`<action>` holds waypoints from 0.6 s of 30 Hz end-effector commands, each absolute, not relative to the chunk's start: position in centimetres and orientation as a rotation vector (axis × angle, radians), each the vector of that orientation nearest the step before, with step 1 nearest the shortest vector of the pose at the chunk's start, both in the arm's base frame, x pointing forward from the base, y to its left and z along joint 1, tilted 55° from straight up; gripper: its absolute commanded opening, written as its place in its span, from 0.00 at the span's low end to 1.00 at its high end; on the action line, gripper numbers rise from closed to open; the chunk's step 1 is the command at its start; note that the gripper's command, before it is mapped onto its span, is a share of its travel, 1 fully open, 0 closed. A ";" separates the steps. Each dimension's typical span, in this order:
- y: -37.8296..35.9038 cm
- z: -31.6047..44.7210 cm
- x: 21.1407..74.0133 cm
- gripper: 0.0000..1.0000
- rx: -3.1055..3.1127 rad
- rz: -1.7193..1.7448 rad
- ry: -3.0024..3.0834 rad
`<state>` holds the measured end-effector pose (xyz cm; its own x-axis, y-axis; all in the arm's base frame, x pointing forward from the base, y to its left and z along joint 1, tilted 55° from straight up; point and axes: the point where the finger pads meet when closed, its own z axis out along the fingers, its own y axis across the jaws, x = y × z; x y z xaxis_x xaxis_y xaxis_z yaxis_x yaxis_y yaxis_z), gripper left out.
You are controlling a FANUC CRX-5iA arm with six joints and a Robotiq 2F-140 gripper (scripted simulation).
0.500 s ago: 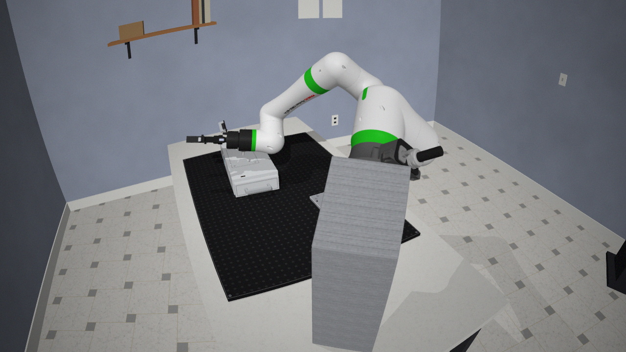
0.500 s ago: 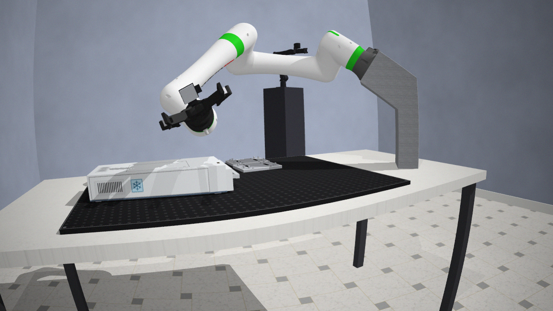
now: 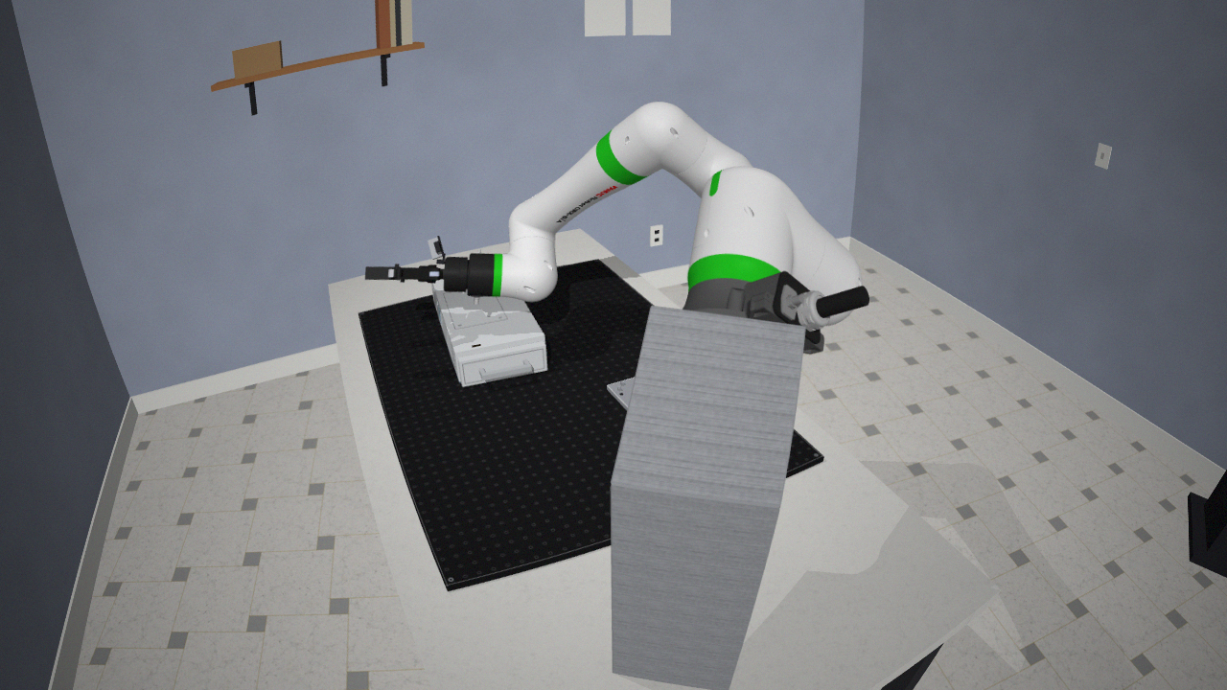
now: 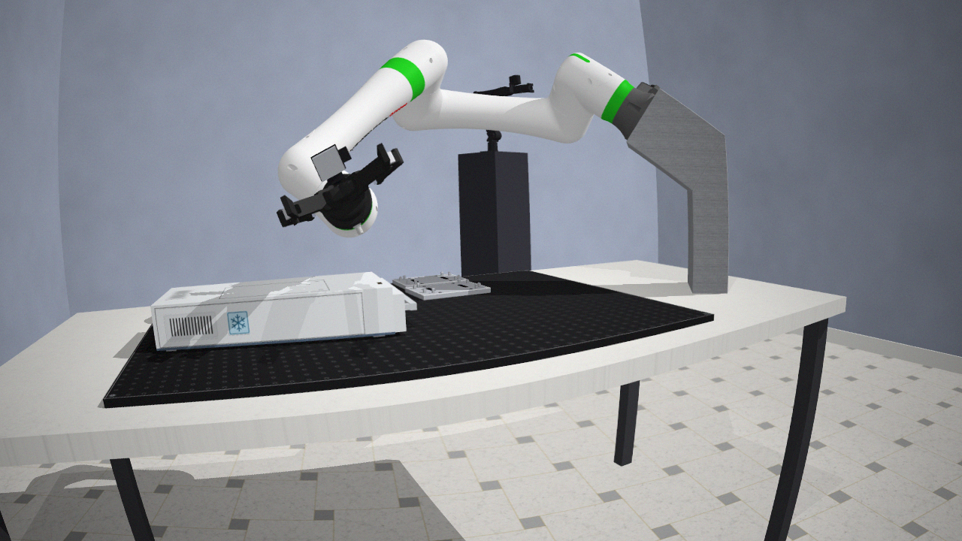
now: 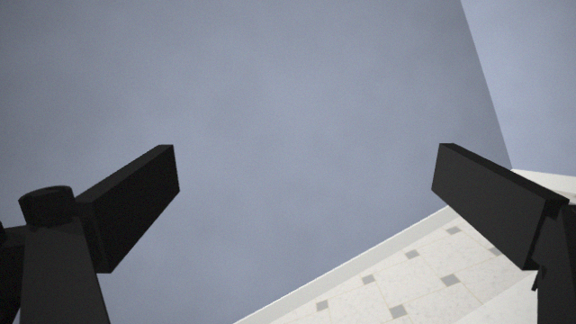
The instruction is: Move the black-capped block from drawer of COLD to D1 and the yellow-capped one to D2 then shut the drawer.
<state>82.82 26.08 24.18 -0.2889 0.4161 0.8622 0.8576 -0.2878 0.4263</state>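
Jaws spread wide, nothing between them. Gripper (image 3: 377, 272) (image 4: 338, 186) (image 5: 306, 167) hangs above the cooler, touching nothing, and aims off sideways: the wrist view looks past the fingers to wall (image 5: 288, 90) and floor (image 5: 427, 270), no work in sight.

Arm (image 3: 583, 201) (image 4: 373, 117) reaches across from its pedestal (image 3: 711, 402) (image 4: 707, 201), elbow high.

Below, COLD (image 3: 497, 332) (image 4: 282, 319) sits on the black board (image 3: 489, 480) (image 4: 538, 329). Drawer (image 3: 533, 359) looks shut, its handle (image 3: 506, 374) (image 4: 410, 305) jutting from the front. Blocks and tubes out of sight; by the task, they should be inside. Caps cannot be read. Lamp not made out with certainty.

Deck (image 3: 619, 393) (image 4: 437, 294) lies apart from COLD, low, with upright locators; I see no block on it in the exterior view. The pedestal hides most of it from the top.

My reading: the very start, with opening the drawer the step in hand. Next move: turn the wrist toward the drawer front, come down in line with the handle, close on it and draw straight out. Go gently; a jerk could unsettle loose tubes. Read cap colours before choosing D1 or D2.

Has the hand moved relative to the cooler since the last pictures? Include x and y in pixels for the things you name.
No. In the exterior view, the open hand (image 3: 377, 272) (image 4: 339, 186) (image 5: 306, 167) shows no visible shift against the cooler (image 3: 503, 334) (image 4: 302, 322).
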 end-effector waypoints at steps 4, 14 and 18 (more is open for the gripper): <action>26.4 23.9 82.2 0.35 -1.559 -1.587 -1.653; 27.5 21.6 79.1 0.35 -1.471 -1.523 -1.891; 27.7 20.9 78.1 0.35 -1.455 -1.511 -1.930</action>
